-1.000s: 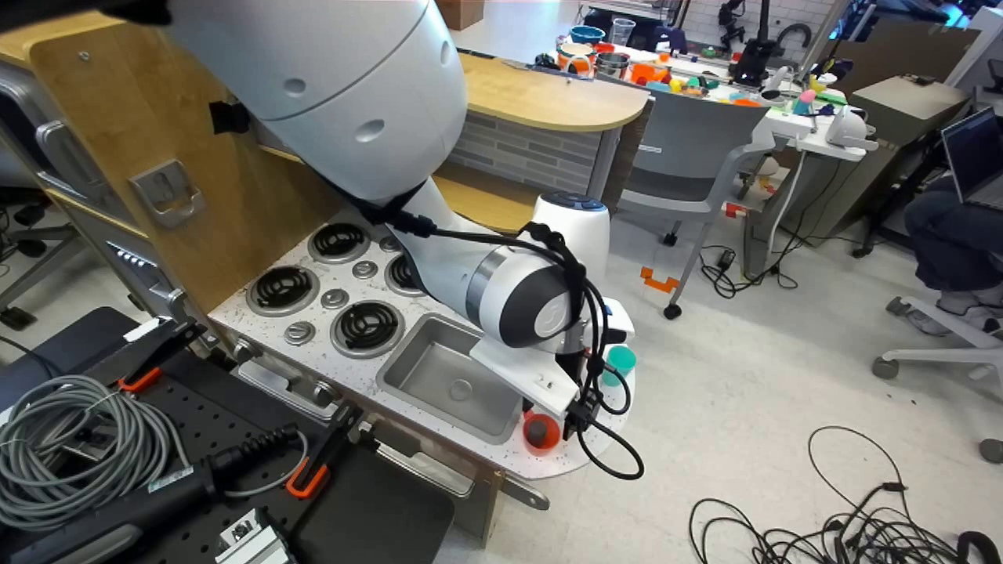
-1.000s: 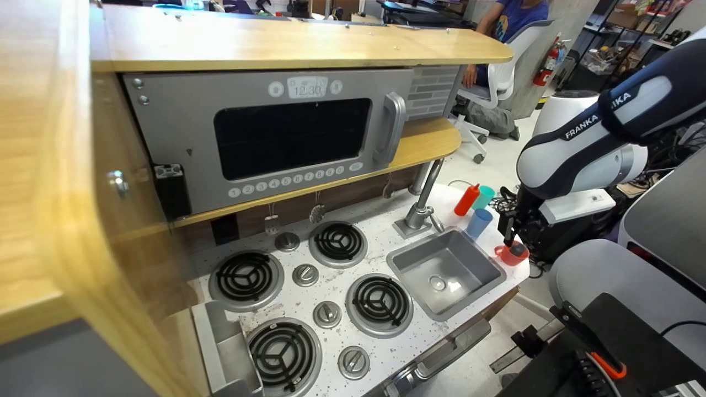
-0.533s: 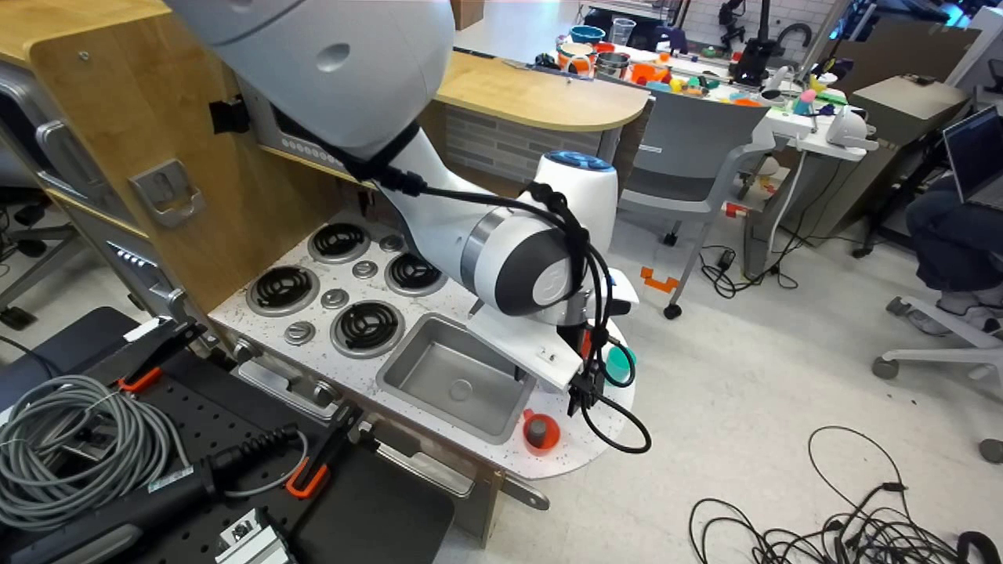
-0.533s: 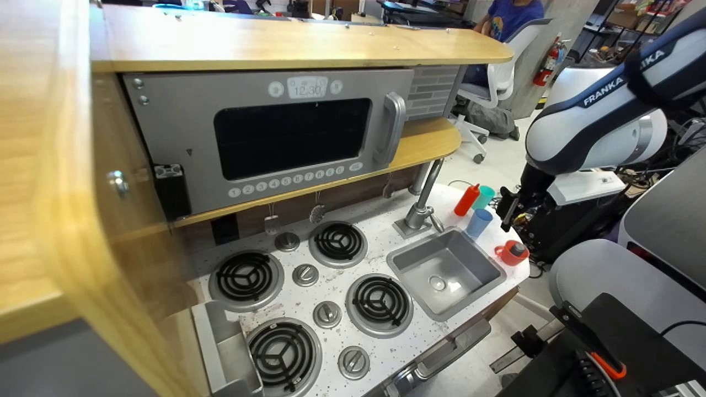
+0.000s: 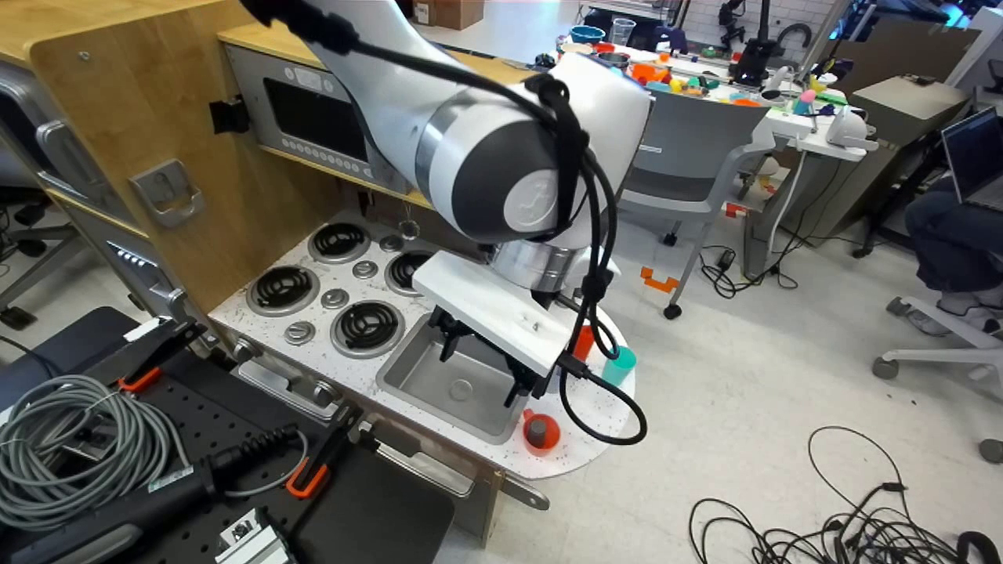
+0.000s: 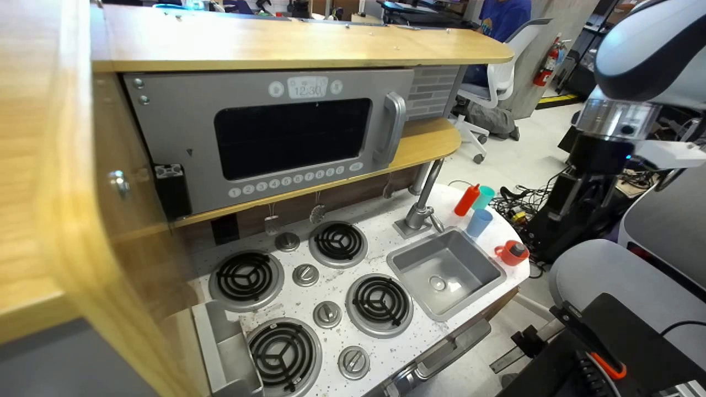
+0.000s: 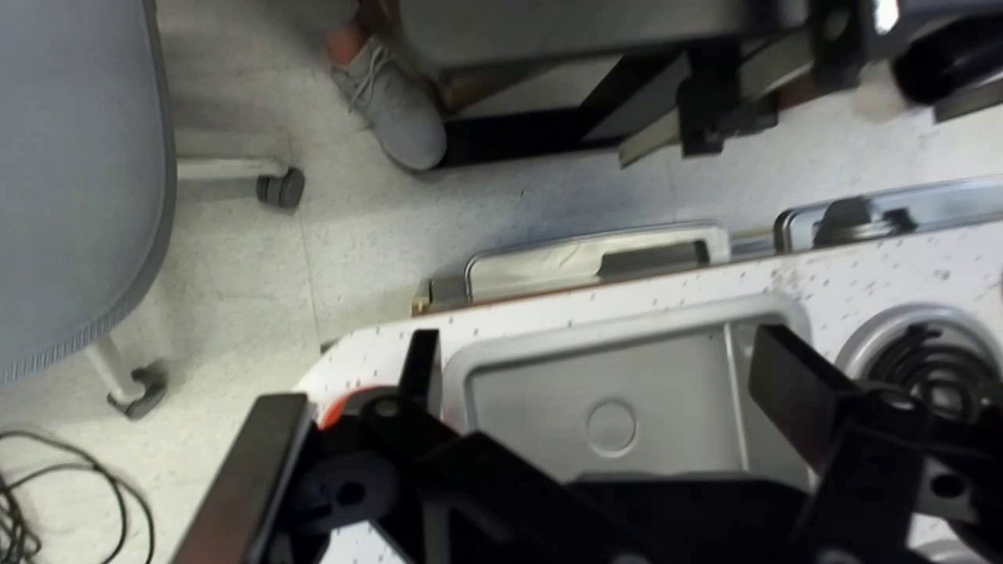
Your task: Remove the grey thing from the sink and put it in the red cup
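Standing wide apart, jaws carry nothing; wrist view looks through the gap onto the sink. Arm has climbed: a second ago the jaws were down at the red cup, half a second ago lifted off it, now higher again and well apart from it in both exterior views. Jaws look turned as well, both sides of the spread now showing beneath the arm. Red cup has not shifted: on the bench, just beside the sink. Grey thing sits inside it, top showing at the mouth, and did not come up with the jaws. Upright or leaning on the wall, cannot tell; its lower end I cannot make out. Farther out, blue cup just beside the sink, then bottle and teal cup close together, all in the same spots as a second ago. Reading: removal and put-in both look done, release apparently clean, only backing away seems left. No further grasp called for, I judge. Small risk: a low swing on the way out clipping the red cup and tipping it, grey thing and all.
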Available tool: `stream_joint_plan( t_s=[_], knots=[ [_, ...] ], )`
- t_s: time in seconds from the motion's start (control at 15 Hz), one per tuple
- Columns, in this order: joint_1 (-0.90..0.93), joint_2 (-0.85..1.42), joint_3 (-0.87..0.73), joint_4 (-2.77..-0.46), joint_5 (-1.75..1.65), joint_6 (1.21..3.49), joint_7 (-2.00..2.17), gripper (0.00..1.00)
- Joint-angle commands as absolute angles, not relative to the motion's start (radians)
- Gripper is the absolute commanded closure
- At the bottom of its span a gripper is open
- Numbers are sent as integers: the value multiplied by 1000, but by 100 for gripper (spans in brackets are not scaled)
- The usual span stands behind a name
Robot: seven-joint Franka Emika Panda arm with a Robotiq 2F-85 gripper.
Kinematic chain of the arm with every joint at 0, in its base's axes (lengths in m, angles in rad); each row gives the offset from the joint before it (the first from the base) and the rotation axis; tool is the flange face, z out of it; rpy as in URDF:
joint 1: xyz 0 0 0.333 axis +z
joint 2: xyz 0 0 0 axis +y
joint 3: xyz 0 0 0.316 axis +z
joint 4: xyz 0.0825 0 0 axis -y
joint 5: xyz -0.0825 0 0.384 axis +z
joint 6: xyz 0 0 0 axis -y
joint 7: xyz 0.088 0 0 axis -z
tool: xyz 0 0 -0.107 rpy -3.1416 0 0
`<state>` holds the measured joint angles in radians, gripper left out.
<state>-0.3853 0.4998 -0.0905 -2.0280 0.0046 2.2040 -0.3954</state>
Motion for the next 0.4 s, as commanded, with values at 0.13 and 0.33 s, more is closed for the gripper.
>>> stream_joint_plan(
  t_s=[0.13,0.33],
  knots=[
    [-374,417,-120,-2076,14,2111,-414,0],
    [-373,413,-120,-2089,15,2110,-414,0]
  ],
)
